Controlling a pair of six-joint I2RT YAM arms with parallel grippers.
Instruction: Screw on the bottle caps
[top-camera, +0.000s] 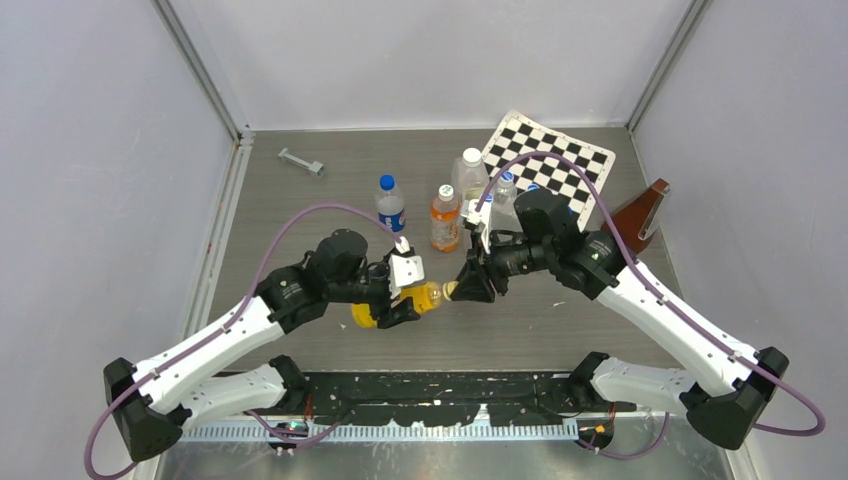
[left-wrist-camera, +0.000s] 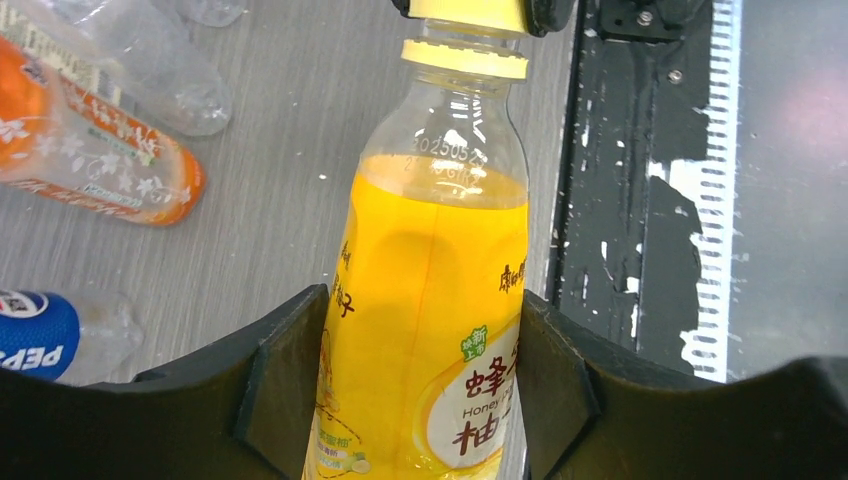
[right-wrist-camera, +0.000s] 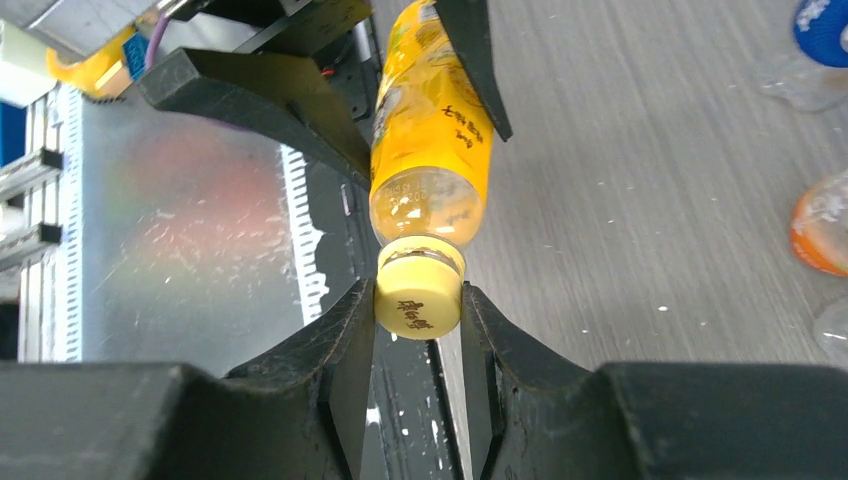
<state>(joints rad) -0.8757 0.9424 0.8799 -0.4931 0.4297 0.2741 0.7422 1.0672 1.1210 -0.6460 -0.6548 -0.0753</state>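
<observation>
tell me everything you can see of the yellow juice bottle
The yellow juice bottle is clear plastic, seemingly empty, with a yellow label bearing Chinese characters. It is held roughly level, the left gripper clamped round its body, its neck toward the right gripper, which pinches the yellow cap on its mouth.

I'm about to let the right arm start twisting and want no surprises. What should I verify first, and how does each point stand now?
1. Left end effector clamps the yellow juice bottle by its body: ok.
2. Right end effector is shut on the yellow cap: ok.
3. Cap is at the bottle mouth, in line with the neck: ok.
4. Threads have caught: cannot tell.
5. Cap is down against the neck ring: not ok, a gap shows in the left wrist view.
6. Orange-drink bottle stands apart from both arms: ok.
</observation>
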